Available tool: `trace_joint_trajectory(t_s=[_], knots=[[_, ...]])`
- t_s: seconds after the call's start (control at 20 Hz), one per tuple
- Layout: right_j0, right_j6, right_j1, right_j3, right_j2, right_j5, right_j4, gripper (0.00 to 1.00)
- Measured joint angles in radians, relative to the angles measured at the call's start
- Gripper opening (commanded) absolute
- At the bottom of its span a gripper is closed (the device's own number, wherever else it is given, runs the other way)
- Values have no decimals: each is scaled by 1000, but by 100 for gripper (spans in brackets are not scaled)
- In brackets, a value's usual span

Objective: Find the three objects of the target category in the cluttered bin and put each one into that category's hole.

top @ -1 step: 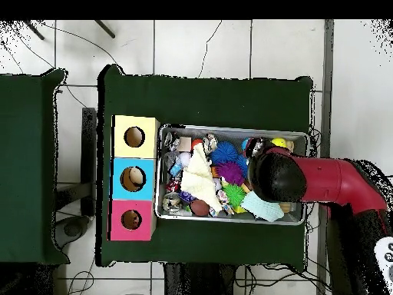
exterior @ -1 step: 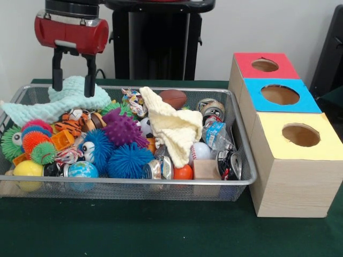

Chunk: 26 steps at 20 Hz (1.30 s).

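The pincer (exterior @ -1 step: 74, 84) hangs over the far left corner of the wire bin (exterior @ -1 step: 134, 184), its two black fingers (exterior @ -1 step: 57, 72) spread apart and holding nothing, the tips still well above the level of the pale green cloth (exterior @ -1 step: 64, 101) that lies crumpled there. The target category is not told by what I see, but the pincer's place suggests this cloth is the thing to take; a second cloth, cream yellow (exterior @ -1 step: 174, 128), is draped over the toys in the middle of the bin. Such a cloth is light, soft and limp. I judge it will not slip, but it will sag and trail, and may drag a neighbour such as the tiger toy (exterior @ -1 step: 72, 124) or a blue spiky ball (exterior @ -1 step: 128, 160). The best hold is probably on a raised fold near the middle, pinched deep, not on a thin edge. The three boxes stand beside the bin on the green counter (exterior @ -1 step: 161, 230), with holes in red (exterior @ -1 step: 265, 65), blue (exterior @ -1 step: 280, 95) and yellow (exterior @ -1 step: 300, 135) tops.
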Motion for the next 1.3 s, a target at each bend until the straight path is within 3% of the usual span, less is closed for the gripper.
trace_joint_trajectory(t_s=[0.5,0.95,1.3], knots=[[40,0,8,9,-22,-15,44,100],[103,0,54,9,-95,-57,111,100],[112,0,73,16,-136,-102,165,100]])
